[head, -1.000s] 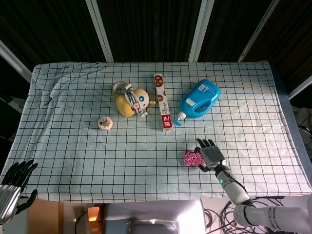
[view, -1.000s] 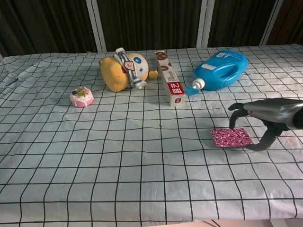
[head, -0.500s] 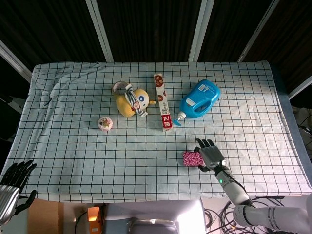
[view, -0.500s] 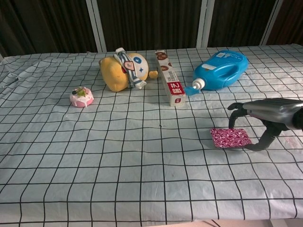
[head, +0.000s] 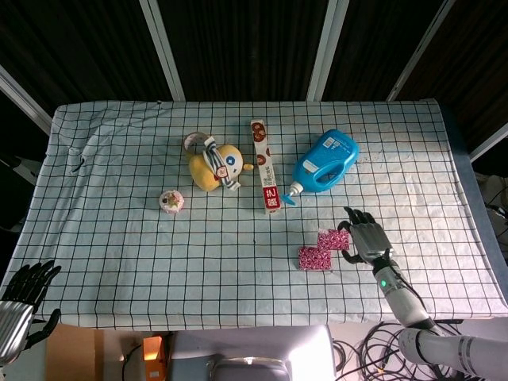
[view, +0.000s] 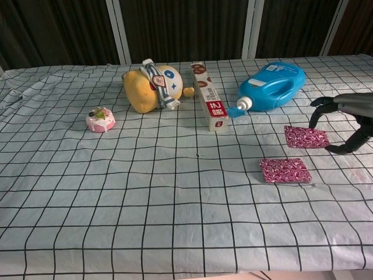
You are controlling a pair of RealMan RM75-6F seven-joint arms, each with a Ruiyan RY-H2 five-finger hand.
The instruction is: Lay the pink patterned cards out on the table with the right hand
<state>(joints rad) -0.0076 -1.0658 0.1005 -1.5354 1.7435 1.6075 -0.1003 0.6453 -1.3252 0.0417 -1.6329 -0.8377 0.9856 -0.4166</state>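
Near card (view: 285, 170): pink with a white pattern, rectangular, lying flat on the checked cloth.
Far card (view: 306, 137): same pink pattern, flat, apart from the near card, at its 1 o'clock.

Open cloth lies left of the pink stack (head: 315, 258); behind it the blue bottle (head: 324, 162) and long box (head: 265, 165) block

We note both hands black-fingered with grey metallic backs: right hand (head: 366, 238), green light on its silver wrist; left hand (head: 20, 298).
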